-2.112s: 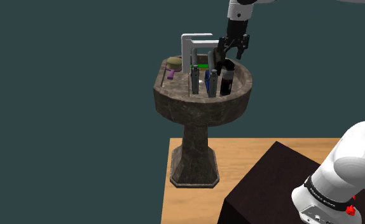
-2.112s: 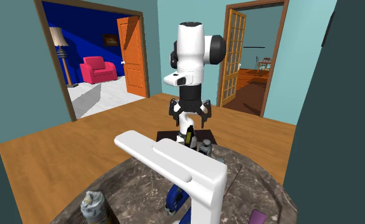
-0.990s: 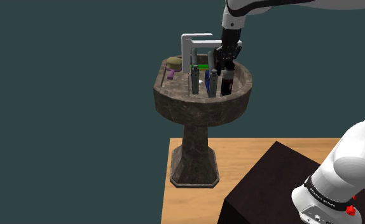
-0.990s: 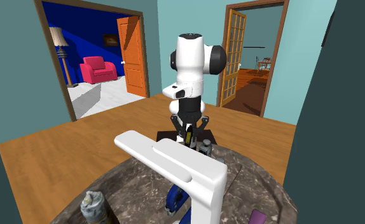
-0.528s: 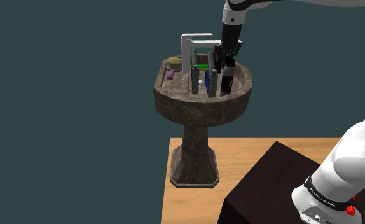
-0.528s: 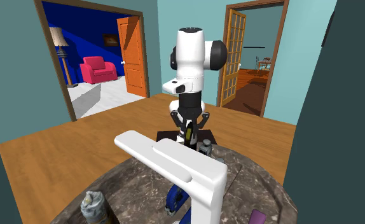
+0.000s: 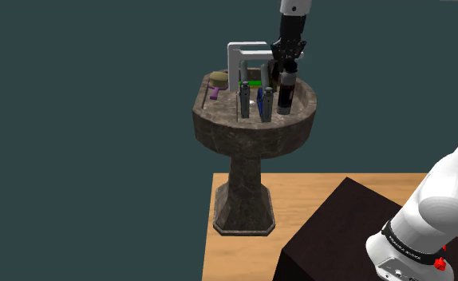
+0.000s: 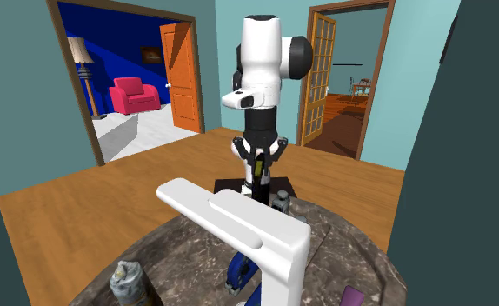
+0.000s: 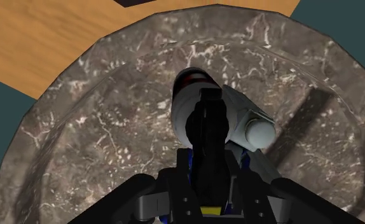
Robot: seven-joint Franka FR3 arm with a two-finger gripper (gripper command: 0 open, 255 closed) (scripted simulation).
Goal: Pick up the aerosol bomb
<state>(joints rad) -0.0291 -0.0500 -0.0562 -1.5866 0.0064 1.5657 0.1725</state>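
up a little since a moment ago: my wrist has risen, and the black cylindrical aerosol can (image 7: 285, 96) comes with it, its base now higher against the rim of the dark marbled stone pedestal basin (image 7: 219, 120). my fingers (image 7: 280, 70) are pinched narrow on the can's upper part, near the white angular tap (image 7: 239, 54). the grip seems to be holding, so the pick is underway. i judge a further straight lift is needed to clear the upright grey bottle (image 7: 262, 102) just beside it.
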